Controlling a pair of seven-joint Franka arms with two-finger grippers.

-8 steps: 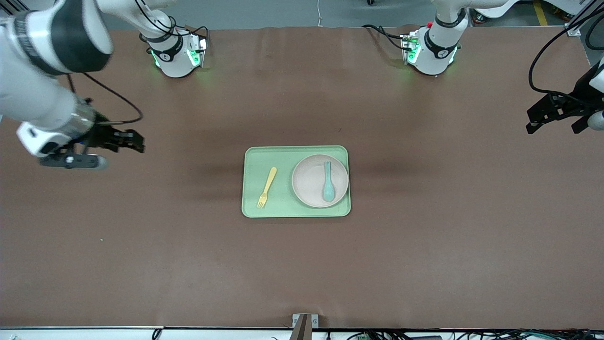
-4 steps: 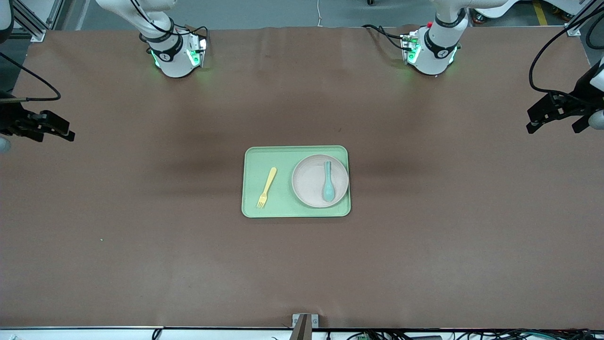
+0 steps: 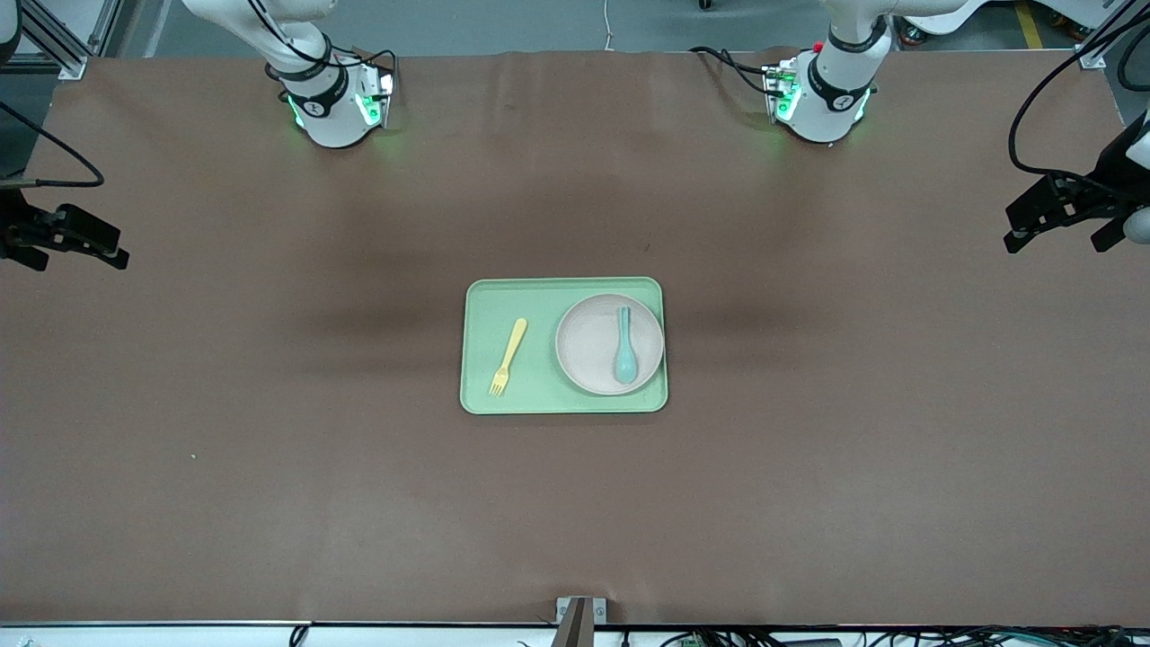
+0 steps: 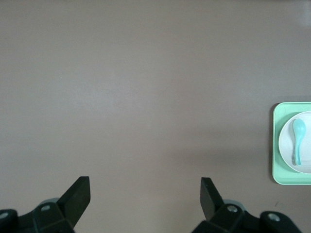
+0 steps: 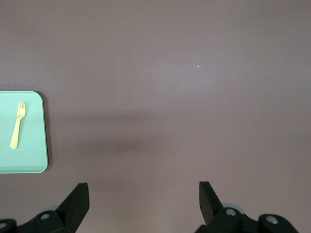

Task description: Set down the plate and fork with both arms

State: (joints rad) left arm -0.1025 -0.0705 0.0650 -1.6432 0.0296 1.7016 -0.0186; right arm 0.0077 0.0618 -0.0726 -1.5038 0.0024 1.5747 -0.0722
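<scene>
1. Your right gripper (image 3: 67, 238) hangs over the bare tabletop at the right arm's end of the table, well apart from the tray. Its fingers (image 5: 77, 200) stand spread wide with nothing between them.

2. Your left gripper (image 3: 1065, 216) hangs over the left arm's end of the table, likewise well clear. Its fingers (image 4: 80, 191) are also spread and empty. Neither arm touches any item; both appear parked out of the work area.

3. The plate (image 3: 593, 346) lies flat in the tray (image 3: 539, 400), in the half toward the left arm's end. It is round, shallow, matte off-white, with a low raised rim.

4. A teal spoon (image 3: 624, 346) rests inside the plate, bowl end nearer the front camera. It is smooth plastic with a rounded bowl.

5. The fork (image 3: 508, 357) lies on the tray floor beside the plate, toward the right arm's end, not touching it. It is pale yellow plastic, slender, with short tines pointing toward the front camera.

6. The tray is rectangular, pale green, with rounded corners and a low lip. It sits mid-table on a matte brown cover (image 3: 269, 503).

7. Judgement: each item lies on the side of the arm best placed to reach it, and the placement looks complete.
</scene>
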